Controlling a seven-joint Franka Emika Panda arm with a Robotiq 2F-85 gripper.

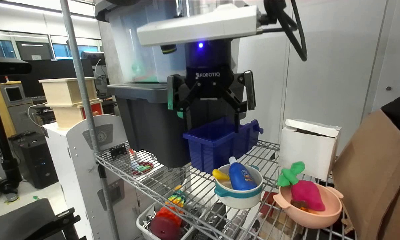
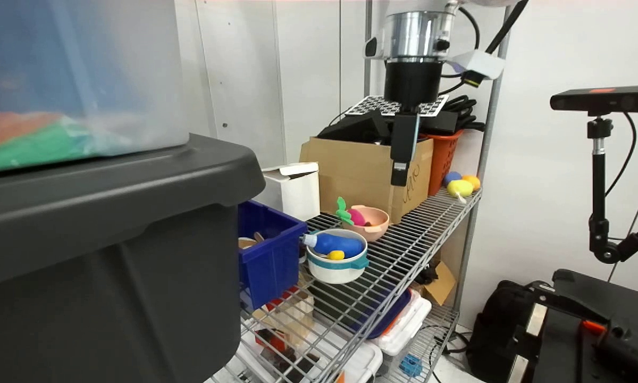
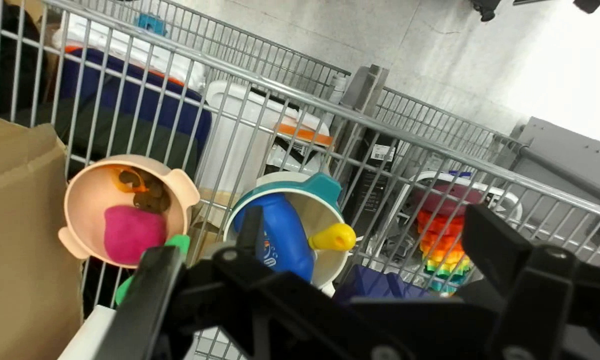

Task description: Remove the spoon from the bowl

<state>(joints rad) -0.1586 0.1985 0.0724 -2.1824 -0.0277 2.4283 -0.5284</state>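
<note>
Fingers [image 1: 236, 123]: spread apart, pointing down
Peach bowl [image 1: 315, 220]: upright on the shelf [image 1: 160, 195], holding magenta toy [image 1: 307, 196]
White-teal bowl [image 1: 239, 201]: near peach bowl, holding blue bottle [image 1: 241, 178] and yellow piece [image 1: 220, 174]

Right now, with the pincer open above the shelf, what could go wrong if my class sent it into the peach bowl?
No spoon shows clearly in the peach bowl, so the pincer might grab the brown piece instead.
It could catch the green leaves overhanging the rim and drag out the pink toy.
Coming down wide, it might also bump the cardboard box close beside the peach bowl.
</note>
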